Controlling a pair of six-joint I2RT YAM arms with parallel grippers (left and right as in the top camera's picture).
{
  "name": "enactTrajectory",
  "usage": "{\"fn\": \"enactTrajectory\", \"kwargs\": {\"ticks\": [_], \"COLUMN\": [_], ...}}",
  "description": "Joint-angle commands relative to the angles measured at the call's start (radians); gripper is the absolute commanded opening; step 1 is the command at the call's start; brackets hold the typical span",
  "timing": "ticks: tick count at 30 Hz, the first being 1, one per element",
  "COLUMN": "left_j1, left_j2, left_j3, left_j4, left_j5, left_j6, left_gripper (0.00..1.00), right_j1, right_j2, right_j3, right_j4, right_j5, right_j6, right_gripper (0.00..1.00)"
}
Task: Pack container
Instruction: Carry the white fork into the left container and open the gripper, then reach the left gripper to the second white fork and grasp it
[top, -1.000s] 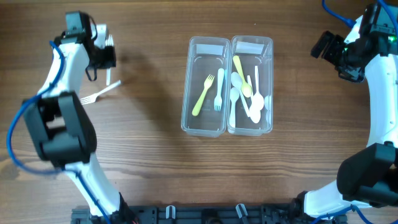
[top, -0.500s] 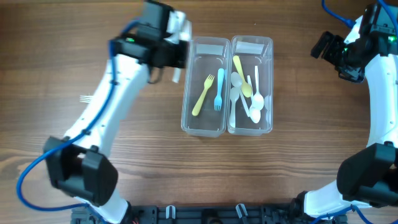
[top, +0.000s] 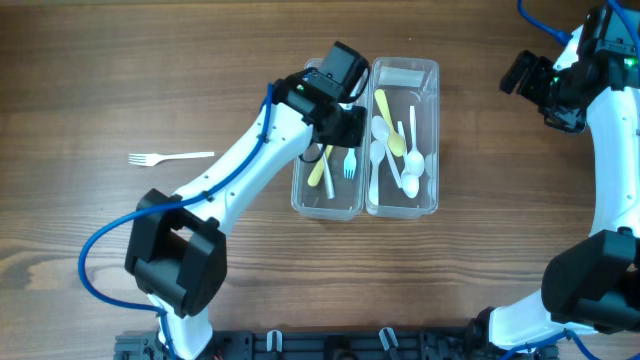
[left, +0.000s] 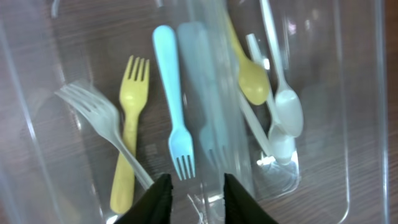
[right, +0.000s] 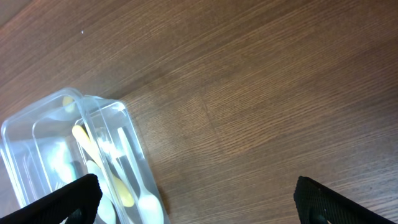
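Two clear plastic containers stand side by side mid-table. The left container (top: 325, 212) holds a yellow fork (left: 127, 134), a blue fork (left: 171, 106) and a white fork (left: 93, 112) lying tilted against the yellow one. The right container (top: 405, 66) holds a yellow spoon (top: 390, 125) and several white spoons (top: 410, 175). My left gripper (top: 340, 125) hangs over the left container; in the left wrist view its fingers (left: 198, 193) are apart with nothing between them. A white fork (top: 170, 157) lies on the table at the left. My right gripper (top: 520, 75) is wide open and empty, off to the right.
The right wrist view shows a corner of the right container (right: 93, 118) and bare wooden table (right: 261, 93). The left arm's blue cable (top: 110, 235) loops over the table's left front.
My left arm has swung from the far left across to above the left container, carrying a white fork that now lies inside it. One white fork stays on the table. The right arm has not moved.
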Motion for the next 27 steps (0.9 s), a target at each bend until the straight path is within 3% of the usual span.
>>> {"fn": "enactTrajectory", "kwargs": {"ticks": [1,5,8,9,14,18,20,23,27], "left_j1": [0.06,0.153,0.253,0.288,0.467,0.571,0.619,0.674,0.74], "left_j2": [-0.072,-0.184,-0.248,-0.257,-0.254,-0.253,-0.253,-0.253,-0.253], "left_j3": [-0.004,-0.004,-0.004,-0.004,-0.039,-0.152,-0.241,-0.367,-0.492], "left_j4": [-0.06,-0.192,-0.287,-0.316,-0.445,-0.386,-0.318,-0.208,-0.079], "left_j5": [-0.021,-0.109,-0.13,-0.13,-0.144,-0.036,0.037,0.043,0.043], "left_j6": [-0.027,-0.024,-0.024,-0.024,-0.021,-0.029,-0.042,-0.247,-0.545], "left_gripper": [0.39,0.54,0.77,0.78,0.78,0.75,0.68,0.55,0.63], "right_j1": [0.002,0.002,0.002,0.002,0.002,0.002,0.002,0.002,0.002], "right_j2": [0.01,0.01,0.01,0.01,0.01,0.01,0.01,0.01,0.01], "right_j3": [0.009,0.009,0.009,0.009,0.009,0.009,0.009,0.009,0.009], "right_j4": [-0.003,0.0,0.002,0.002,0.0,0.0,0.001,0.006,0.007], "right_j5": [-0.009,-0.009,-0.009,-0.009,-0.009,-0.009,-0.009,-0.009,-0.009], "right_j6": [0.004,0.004,0.005,0.005,0.005,0.004,0.004,0.004,0.004], "right_gripper": [1.0,1.0,1.0,1.0,1.0,1.0,1.0,1.0,1.0]}}
